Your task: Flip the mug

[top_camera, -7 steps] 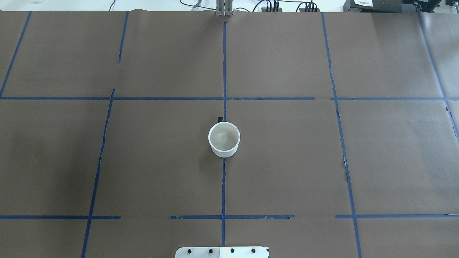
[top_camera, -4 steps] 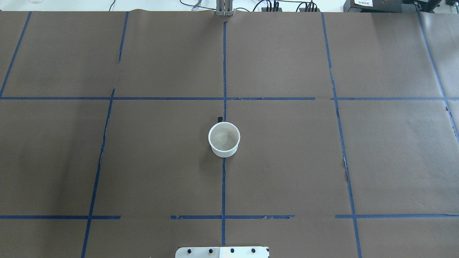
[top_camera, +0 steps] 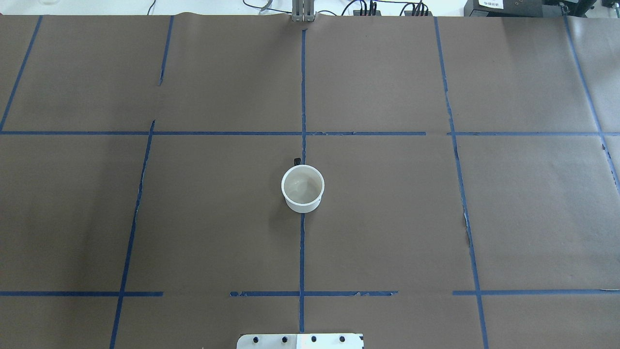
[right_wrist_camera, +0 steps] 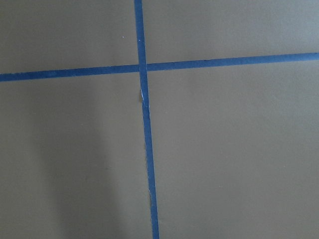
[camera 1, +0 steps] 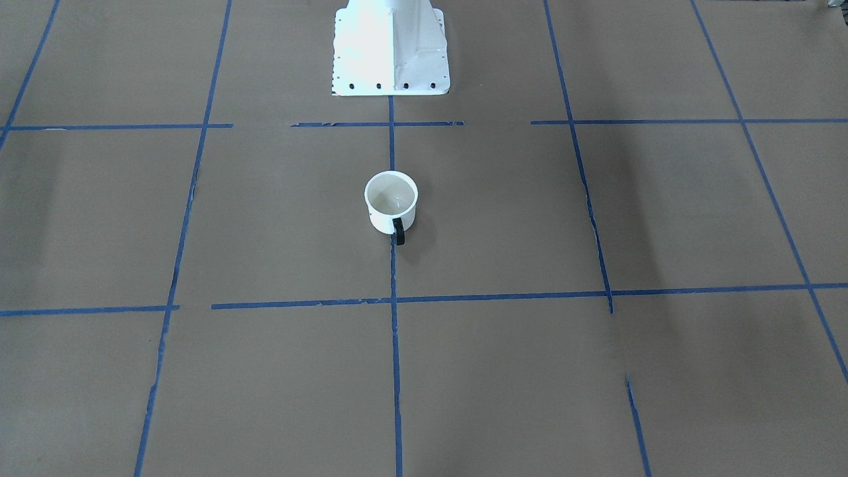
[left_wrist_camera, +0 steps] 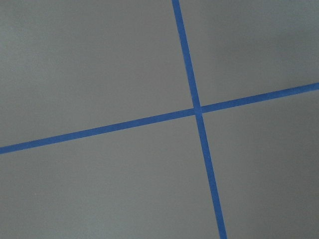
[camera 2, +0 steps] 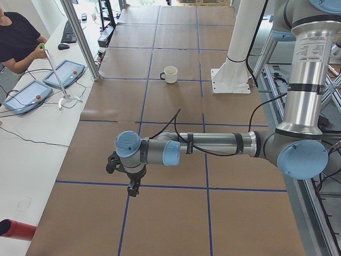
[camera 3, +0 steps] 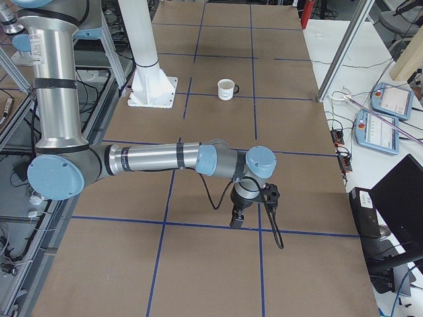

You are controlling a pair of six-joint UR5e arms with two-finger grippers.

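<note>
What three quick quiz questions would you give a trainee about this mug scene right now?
1. True or false: the small white cylindrical mug stands upright with its mouth facing up.
2. Relative to the robot's white base plate, the mug's thin black loop handle points: A) toward it; B) away from it; C) to the robot's right.
3. Fill in: the mug stands on a tape line of the colour ____.

Key: 1 true; 2 B; 3 blue.
</note>
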